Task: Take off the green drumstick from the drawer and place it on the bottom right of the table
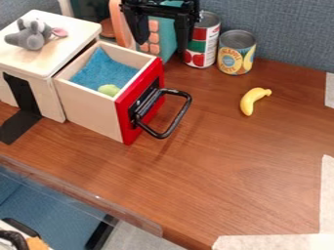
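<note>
In the open drawer [125, 128], the green drumstick [109, 90] lies so near the side wall [86, 108] that my claw [160, 45], fingers spread, might strike that first.

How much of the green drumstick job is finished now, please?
The drawer is open. Nothing is in hand: the gripper has its fingers apart, beyond the drawer. The green drumstick is in the drawer, so picking it up and placing it on the table's bottom right are left.
</note>
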`<action>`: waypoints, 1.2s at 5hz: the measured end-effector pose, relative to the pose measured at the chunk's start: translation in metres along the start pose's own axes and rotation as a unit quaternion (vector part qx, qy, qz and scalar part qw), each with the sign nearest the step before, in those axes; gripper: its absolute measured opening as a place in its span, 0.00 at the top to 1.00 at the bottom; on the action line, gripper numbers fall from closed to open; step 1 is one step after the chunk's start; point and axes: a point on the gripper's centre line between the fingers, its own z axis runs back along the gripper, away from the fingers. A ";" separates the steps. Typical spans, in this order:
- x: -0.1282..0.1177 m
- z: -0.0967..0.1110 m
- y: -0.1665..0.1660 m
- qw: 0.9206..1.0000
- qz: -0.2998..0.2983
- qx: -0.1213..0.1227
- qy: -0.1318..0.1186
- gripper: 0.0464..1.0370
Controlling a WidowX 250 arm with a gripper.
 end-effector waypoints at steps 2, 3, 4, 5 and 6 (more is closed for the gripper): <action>-0.005 -0.009 0.031 1.000 0.019 0.012 0.018 0.04; -0.005 -0.006 0.064 0.999 0.042 0.017 0.010 0.04; -0.013 -0.008 0.103 0.999 0.047 0.013 0.003 0.04; -0.018 -0.031 0.111 0.999 0.035 0.000 0.028 0.04; -0.035 -0.055 0.109 0.997 0.030 -0.005 0.066 0.04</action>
